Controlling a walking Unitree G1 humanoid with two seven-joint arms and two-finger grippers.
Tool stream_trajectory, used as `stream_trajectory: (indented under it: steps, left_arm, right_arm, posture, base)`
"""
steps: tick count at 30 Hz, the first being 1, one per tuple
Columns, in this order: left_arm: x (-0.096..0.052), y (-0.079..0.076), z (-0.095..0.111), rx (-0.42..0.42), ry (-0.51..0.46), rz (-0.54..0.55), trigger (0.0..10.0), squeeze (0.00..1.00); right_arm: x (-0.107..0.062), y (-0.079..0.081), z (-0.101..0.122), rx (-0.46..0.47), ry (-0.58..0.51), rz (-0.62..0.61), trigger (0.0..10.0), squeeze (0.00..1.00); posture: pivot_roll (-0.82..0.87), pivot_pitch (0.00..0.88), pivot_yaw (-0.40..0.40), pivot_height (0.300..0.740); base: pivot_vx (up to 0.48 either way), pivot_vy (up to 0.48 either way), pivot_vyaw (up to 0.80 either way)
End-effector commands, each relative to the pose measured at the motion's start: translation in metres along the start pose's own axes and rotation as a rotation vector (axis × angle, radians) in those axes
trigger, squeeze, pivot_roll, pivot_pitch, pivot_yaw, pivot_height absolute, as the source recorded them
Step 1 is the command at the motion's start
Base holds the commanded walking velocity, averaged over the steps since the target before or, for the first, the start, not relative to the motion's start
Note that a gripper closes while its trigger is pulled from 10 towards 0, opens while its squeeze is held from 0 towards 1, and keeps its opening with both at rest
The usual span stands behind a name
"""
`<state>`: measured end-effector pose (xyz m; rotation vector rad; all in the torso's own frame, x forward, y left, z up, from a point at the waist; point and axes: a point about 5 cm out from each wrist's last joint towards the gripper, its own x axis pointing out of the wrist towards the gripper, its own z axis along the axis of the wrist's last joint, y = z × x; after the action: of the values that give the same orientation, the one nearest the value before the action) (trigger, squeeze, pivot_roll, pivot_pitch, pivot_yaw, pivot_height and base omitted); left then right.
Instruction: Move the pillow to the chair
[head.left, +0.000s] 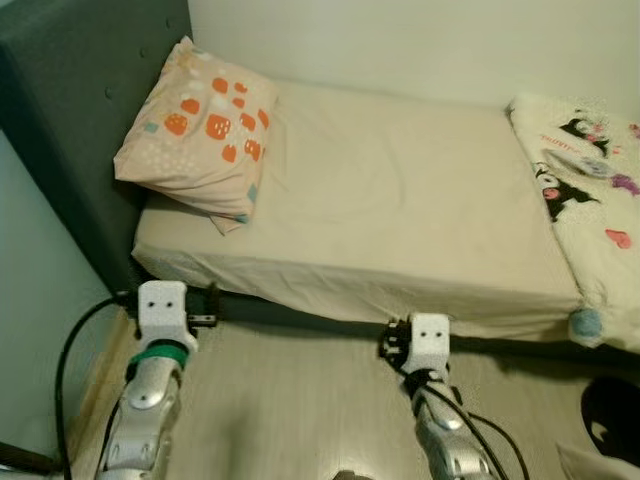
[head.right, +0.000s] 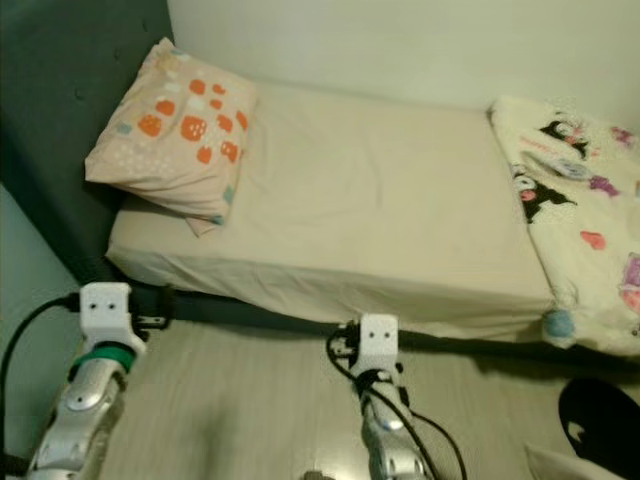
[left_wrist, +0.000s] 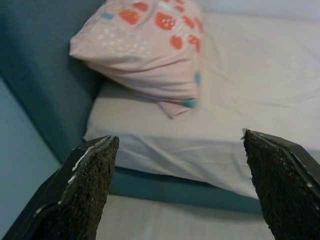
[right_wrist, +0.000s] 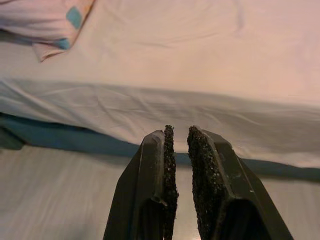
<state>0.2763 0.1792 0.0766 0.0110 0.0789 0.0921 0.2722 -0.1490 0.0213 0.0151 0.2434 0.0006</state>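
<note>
Pillow (head.left: 200, 132) lay at bed's (head.left: 400, 200) 10 o'clock corner, left end effector (left_wrist: 180, 185) spread wide, right end effector (right_wrist: 181, 170) nearly closed, empty.

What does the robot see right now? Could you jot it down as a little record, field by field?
Place: beside a bed with a cream sheet
Pillow: pink pillow with orange prints, leaning on the dark headboard
Blanket: cartoon-print blanket at the bed's far end
Left gripper: left gripper open wide, facing the pillow, not touching it
Right gripper: right gripper nearly closed, holding nothing, low by the bed's edge
Chair: cannot tell where
</note>
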Motion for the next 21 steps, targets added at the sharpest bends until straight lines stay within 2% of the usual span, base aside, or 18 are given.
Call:
stream_trajectory:
  steps: [1,9,21]
  left_arm:
    - [-0.0009,-0.0057,-0.0014,-0.003,0.007,-0.018,10.0,0.0]
    - [-0.0007,-0.0057,-0.0036,-0.005,0.022,-0.024,10.0,0.0]
    - [0.0003,-0.0067,-0.0029,-0.01,0.02,-0.034,10.0,0.0]
  right_arm:
    - [-0.0028,-0.01,-0.0061,0.008,0.033,-0.034,10.0,0.0]
    - [-0.0038,-0.0121,-0.0081,-0.001,0.045,-0.048,10.0,0.0]
    - [-0.0041,-0.0116,-0.0078,-0.005,0.039,-0.05,10.0,0.0]
  posture:
    - [0.06,0.041,0.015,0.74]
    - [0.05,0.043,0.025,0.74]
    - [0.05,0.041,0.028,0.74]
  base:
    - [0.398,0.0,-0.8]
    - [0.394,0.0,-0.8]
    - [0.369,0.0,0.0]
